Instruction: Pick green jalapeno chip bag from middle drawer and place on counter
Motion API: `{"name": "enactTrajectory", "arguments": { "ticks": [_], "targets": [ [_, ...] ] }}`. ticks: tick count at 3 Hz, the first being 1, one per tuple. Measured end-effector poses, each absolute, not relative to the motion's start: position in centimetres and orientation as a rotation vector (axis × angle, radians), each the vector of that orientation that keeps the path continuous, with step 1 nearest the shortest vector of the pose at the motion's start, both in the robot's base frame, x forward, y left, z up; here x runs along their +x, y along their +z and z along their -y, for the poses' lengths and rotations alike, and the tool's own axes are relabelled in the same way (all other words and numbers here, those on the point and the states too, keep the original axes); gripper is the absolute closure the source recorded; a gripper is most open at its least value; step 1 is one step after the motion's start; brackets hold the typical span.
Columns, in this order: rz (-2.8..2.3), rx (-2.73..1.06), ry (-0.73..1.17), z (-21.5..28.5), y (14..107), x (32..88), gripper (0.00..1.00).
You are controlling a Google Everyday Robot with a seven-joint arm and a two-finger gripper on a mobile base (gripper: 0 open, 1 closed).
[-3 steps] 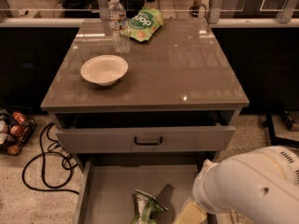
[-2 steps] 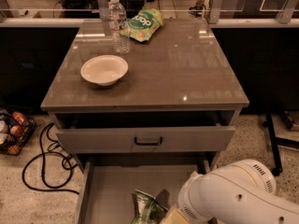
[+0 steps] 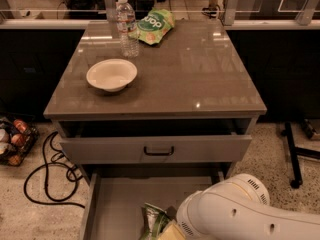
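Two drawers stand open below the bench (image 3: 200, 74). The upper drawer (image 3: 200, 149), with its black handle, is pulled out a little, and the middle drawer (image 3: 117, 204) is drawn out further beneath it. The green jalapeno chip bag (image 3: 154, 221) lies crumpled on the middle drawer's grey floor at the bottom edge of the view, just left of my white arm (image 3: 235, 214). My jaws are at the end of that arm, low over the middle drawer beside the bag. The arm's bulk hides most of them, so I cannot tell whether they are released or clenched. On the bench a white bowl (image 3: 111, 74) sits toward the left and a clear water bottle (image 3: 126, 26) stands upright near the far edge. A lighter green bag marked "pop" (image 3: 152, 26) lies just right of the bottle. Dark cables (image 3: 45, 179) loop on the speckled floor at the left.
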State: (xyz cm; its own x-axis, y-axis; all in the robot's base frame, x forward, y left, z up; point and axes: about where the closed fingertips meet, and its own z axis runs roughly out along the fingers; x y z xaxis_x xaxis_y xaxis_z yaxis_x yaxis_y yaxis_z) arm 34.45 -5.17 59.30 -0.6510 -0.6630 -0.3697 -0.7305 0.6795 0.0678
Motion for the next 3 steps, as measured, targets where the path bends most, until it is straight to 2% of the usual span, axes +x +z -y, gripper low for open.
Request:
{"name": "enactTrajectory", "arguments": {
  "ticks": [3],
  "targets": [
    [-2.617,-1.056,0.282,5.2,58.3,34.9,0.0]
  ]
}}
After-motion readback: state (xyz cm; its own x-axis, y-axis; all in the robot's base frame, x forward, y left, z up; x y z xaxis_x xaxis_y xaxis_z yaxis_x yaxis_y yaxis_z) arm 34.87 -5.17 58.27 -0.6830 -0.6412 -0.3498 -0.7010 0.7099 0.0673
